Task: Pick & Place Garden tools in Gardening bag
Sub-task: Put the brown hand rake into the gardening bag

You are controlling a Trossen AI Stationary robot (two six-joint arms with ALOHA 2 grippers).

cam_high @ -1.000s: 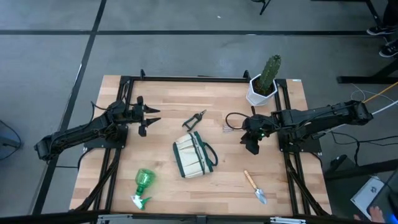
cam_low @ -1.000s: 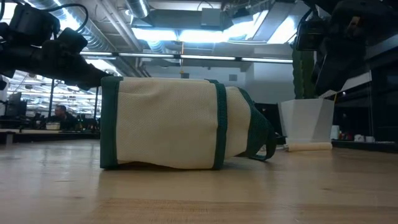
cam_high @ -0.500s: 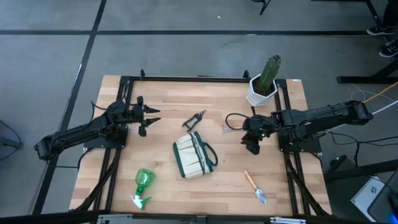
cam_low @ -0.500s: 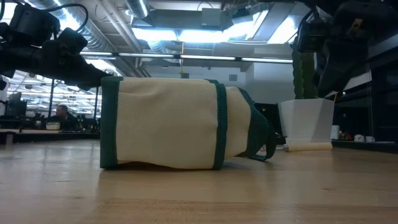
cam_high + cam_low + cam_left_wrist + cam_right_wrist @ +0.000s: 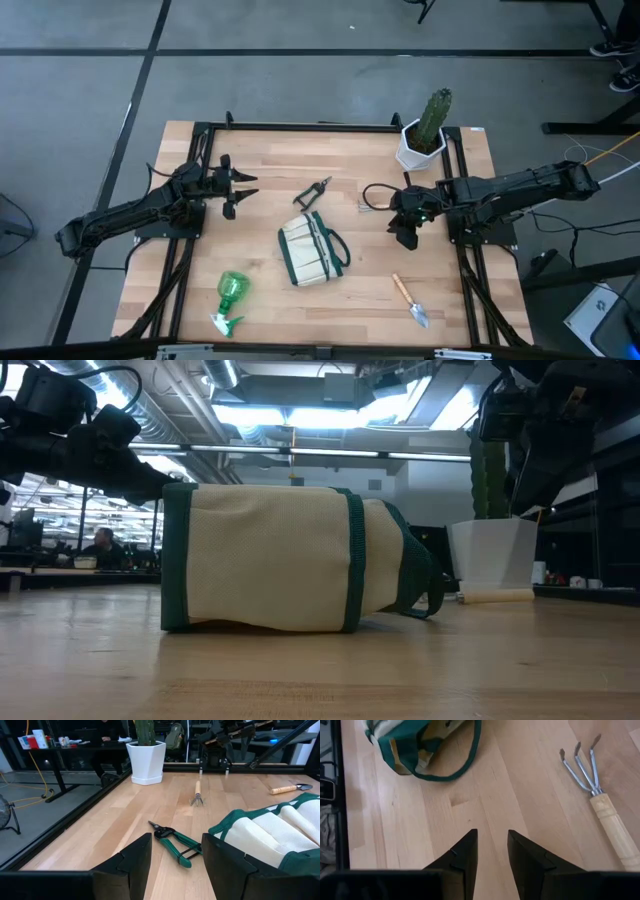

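While the gardening bag blocks the low view's middle, both pincers hang spread and empty.

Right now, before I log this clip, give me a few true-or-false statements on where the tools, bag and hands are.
1. The gardening bag lies on its side, mid-table. True.
2. The trowel is inside the bag. False: it lies on the table, outside.
3. The right hand holds the rake. False: its fingers are empty, the rake lies beside.
4. The pruning shears lie on the table ahead of the left hand. True.
5. The spray bottle stands upright. False: it lies flat.
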